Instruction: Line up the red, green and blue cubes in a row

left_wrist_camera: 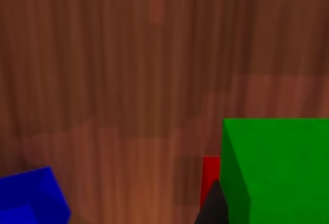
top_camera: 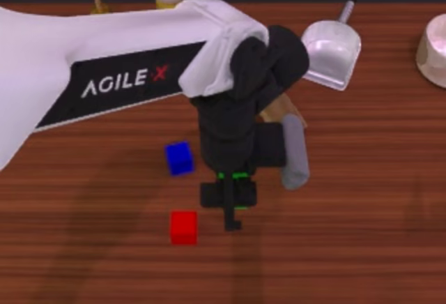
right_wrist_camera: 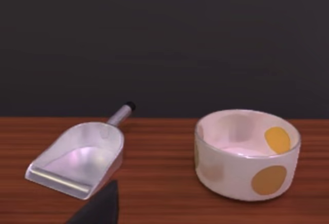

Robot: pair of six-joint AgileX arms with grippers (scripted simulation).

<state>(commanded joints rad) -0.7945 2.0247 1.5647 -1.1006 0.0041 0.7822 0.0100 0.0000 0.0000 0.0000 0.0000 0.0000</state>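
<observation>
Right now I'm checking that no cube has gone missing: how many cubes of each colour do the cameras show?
Red cube: 1
Blue cube: 1
Green cube: 1, at the left gripper, mostly hidden under it in the top view
Total: 3 cubes

Left arm, white with black band, reaches from left side of table across to middle. Black wrist bends down. Left gripper (top_camera: 232, 203), black with two fingers, points straight down, low near table, fingers closed around green cube (left_wrist_camera: 277, 170). Right arm not seen from above; only dark fingertip (right_wrist_camera: 100, 206) shows.
</observation>
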